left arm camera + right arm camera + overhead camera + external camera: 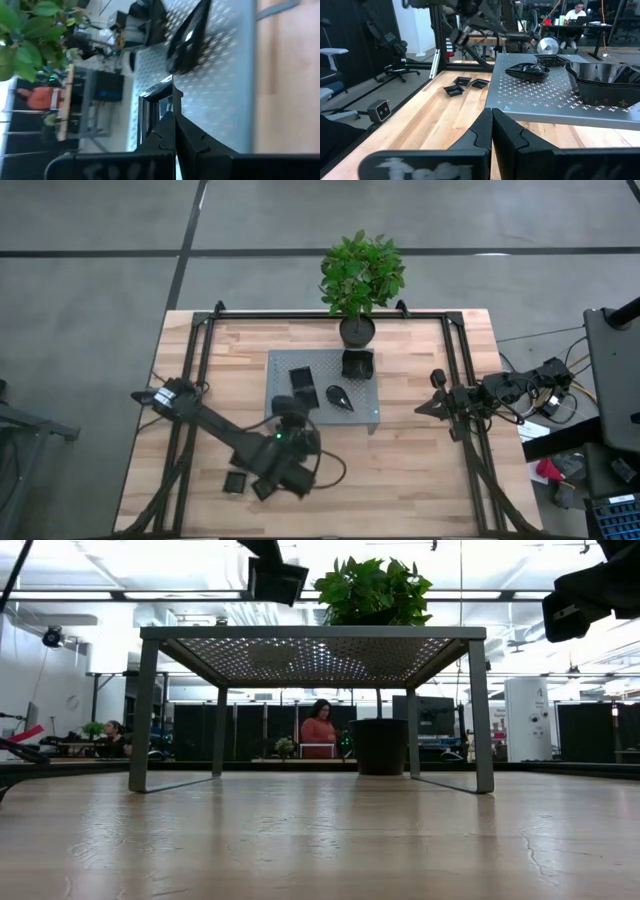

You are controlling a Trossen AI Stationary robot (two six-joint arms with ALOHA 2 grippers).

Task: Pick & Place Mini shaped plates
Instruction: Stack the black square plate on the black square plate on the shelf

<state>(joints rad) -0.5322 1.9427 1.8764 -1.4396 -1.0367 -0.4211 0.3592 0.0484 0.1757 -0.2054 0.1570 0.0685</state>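
The grey perforated platform (322, 420) carries small black plates: a square one (301, 380), a teardrop one (338, 397) and a square stack (357, 365). More tiny square plates (235, 482) lie on the wood near the table's near left edge, also seen as plates (463, 84) in the right wrist view. My left gripper (288, 412) is over the platform's near left corner, shut on a square mini plate (157, 117). My right gripper (437, 408) waits shut at the table's right side, touching nothing. My left gripper pinches the square mini plate by one rim (170, 107) between its two fingers. The plate shows nearly edge-on beyond the fingertips, over the platform's top. The gripper (275, 575) is well above the platform, so the plate is lifted clear.
A black pot with a green plant (358, 300) stands at the platform's far edge. Black frame rails (200, 350) run along the table's left and right sides. Bare wood (400, 480) lies near of the platform. A person (320, 730) sits in the room behind.
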